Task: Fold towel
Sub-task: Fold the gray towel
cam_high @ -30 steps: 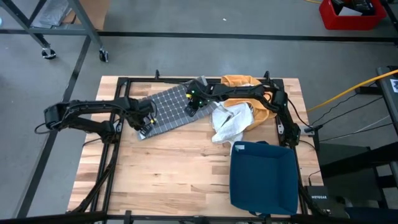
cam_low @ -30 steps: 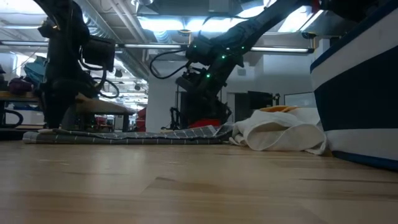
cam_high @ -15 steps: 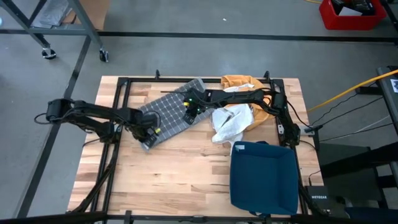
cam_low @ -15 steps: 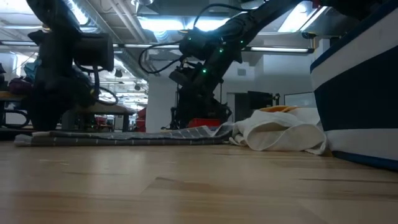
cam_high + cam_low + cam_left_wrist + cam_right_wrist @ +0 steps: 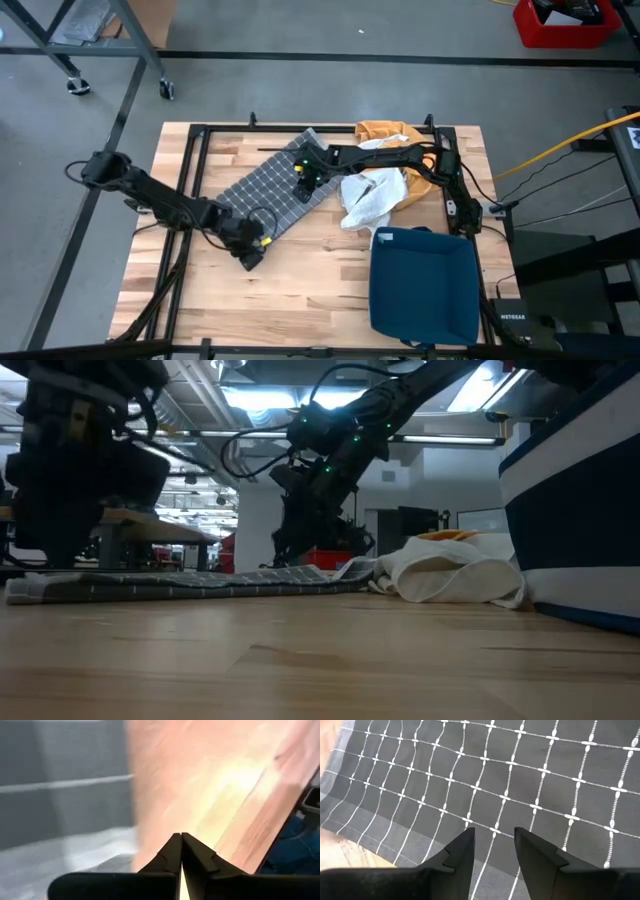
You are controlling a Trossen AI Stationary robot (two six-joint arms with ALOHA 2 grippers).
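Left pincer (image 5: 252, 256) was clenched tight, its two fingers pressed together in the left wrist view, at the towel's near left corner, and it seemed to be pinching that corner, though the cloth between the fingertips could not be made out. Over the last second it had swept from up near the desk's left rail down and toward the middle of the desk (image 5: 300, 300), and the grey checked towel (image 5: 270, 185) had come with it: already a long diagonal strip a second ago, it had now turned and shifted a little toward the front, running from the back edge of the desk down to that pincer. In the low view the cloth lay flat and stretched along the wood, with hardly a wrinkle. Right pincer (image 5: 305, 178) had stayed over the far part of the towel, its fingers parted and hovering just above the checked cloth in the right wrist view, grasping nothing. To its right sat a white crumpled cloth (image 5: 368, 198) over an orange one (image 5: 392, 132), touching the towel's edge, with a dark blue bin (image 5: 425, 285) nearer the front. The drag looked like a spreading move, so the towel was probably being laid out flat, and the fold itself was not yet begun.
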